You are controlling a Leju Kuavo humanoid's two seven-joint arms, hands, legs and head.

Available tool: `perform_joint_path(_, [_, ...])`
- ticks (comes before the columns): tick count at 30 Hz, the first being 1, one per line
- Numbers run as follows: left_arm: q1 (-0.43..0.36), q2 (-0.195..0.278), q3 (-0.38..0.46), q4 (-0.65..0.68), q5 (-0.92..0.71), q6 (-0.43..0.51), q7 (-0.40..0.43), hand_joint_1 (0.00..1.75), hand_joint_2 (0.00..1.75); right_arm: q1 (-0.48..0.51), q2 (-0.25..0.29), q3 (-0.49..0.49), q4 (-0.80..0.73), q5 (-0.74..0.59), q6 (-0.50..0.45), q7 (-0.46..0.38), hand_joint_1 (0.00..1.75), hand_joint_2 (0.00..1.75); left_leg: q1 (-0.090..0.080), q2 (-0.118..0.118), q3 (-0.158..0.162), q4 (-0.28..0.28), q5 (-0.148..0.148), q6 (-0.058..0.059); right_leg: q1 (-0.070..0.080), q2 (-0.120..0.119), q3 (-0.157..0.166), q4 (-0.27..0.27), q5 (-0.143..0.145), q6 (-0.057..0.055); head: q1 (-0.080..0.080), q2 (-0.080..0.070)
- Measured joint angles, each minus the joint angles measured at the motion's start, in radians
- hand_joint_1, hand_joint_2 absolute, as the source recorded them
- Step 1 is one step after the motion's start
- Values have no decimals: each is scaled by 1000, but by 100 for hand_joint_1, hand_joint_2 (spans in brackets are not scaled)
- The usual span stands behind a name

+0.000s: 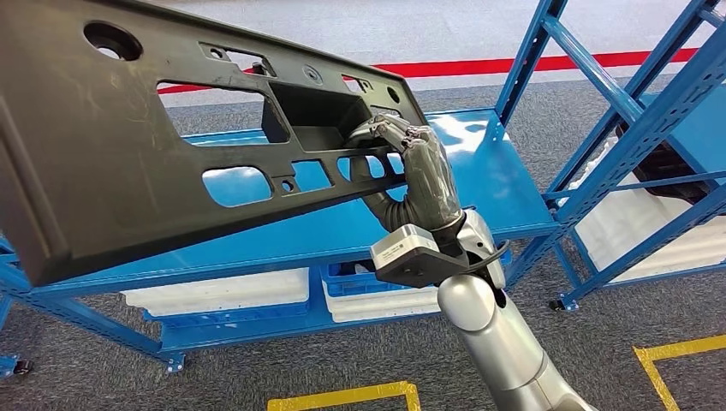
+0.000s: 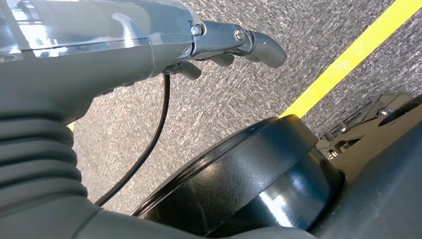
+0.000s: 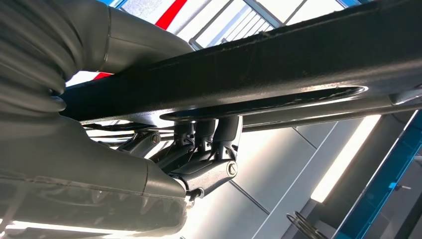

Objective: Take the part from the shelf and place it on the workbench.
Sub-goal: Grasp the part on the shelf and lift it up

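Note:
The part (image 1: 103,145) is a large black plastic panel with several cutouts, tilted and raised above the blue shelf (image 1: 488,180) in the head view. My right hand (image 1: 419,171) grips its lower right edge, fingers hooked through a cutout. In the right wrist view the part (image 3: 278,64) runs across as a dark bar, and my fingers (image 3: 209,149) wrap it from beneath. My left hand (image 2: 219,45) hangs over grey carpet with its fingers loosely extended, and it holds nothing.
A second blue rack (image 1: 633,111) stands close on the right. White bins (image 1: 223,291) and a blue crate (image 1: 360,278) sit on the shelf's lower level. Yellow floor tape (image 1: 342,396) marks the carpet near me; a red line (image 1: 514,64) runs behind the shelf.

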Motion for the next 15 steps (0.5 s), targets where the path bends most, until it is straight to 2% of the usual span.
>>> perform_joint_path(6, [0, 2, 0, 0, -4, 0, 5, 0, 175, 7, -5, -1, 1, -7, -9, -2, 175, 175, -6, 0, -1, 5, -4, 7, -6, 0, 1, -1, 0, 5, -1, 0])
perform_joint_path(10, [1, 2, 0, 0, -4, 0, 6, 0, 175, 9, -6, -1, 3, -8, -10, -3, 175, 175, -4, 0, 0, 3, -2, 8, -6, 0, 3, 1, -2, -1, 2, 0])
perform_joint_path(15, [1, 3, 0, 0, -5, 1, 7, 0, 175, 12, -6, -1, 8, -8, -10, -8, 175, 175, -10, 0, -1, 5, -5, 12, -9, 0, 3, -3, 0, 4, 4, 0])
